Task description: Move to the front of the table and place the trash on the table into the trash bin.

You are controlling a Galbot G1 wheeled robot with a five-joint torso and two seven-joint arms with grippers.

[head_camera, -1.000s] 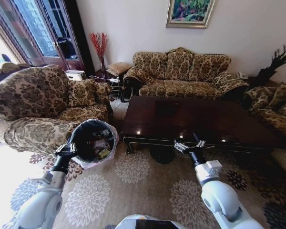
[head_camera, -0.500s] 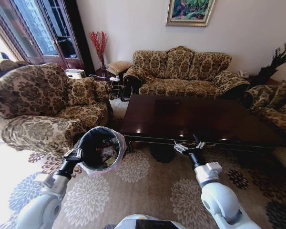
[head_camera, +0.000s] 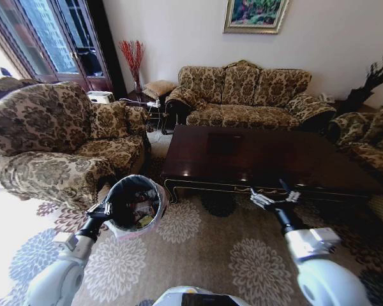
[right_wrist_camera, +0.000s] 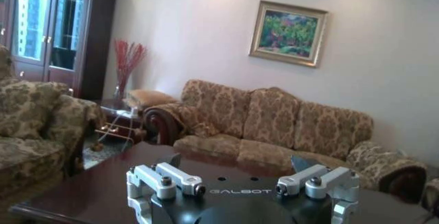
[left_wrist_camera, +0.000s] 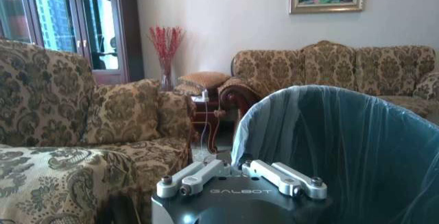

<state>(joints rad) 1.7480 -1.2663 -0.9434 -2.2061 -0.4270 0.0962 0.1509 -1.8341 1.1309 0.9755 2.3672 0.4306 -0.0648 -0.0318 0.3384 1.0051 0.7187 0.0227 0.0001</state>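
The left hand [head_camera: 104, 210] pinches the bag-lined rim of the round black trash bin [head_camera: 135, 203], held above the floral carpet left of the desk [head_camera: 262, 159]; wrappers lie inside it. The right hand [head_camera: 276, 199], fingers spread and holding nothing, hovers at the glossy dark desk's near edge. Clearing looks finished; setting the bin down likely remains.

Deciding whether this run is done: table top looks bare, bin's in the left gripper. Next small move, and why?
Probably lower the trash bin to the carpet. The left gripper grips its rim, wrappers lie inside, the table shows no trash, and the right gripper hangs open at the table's front edge.
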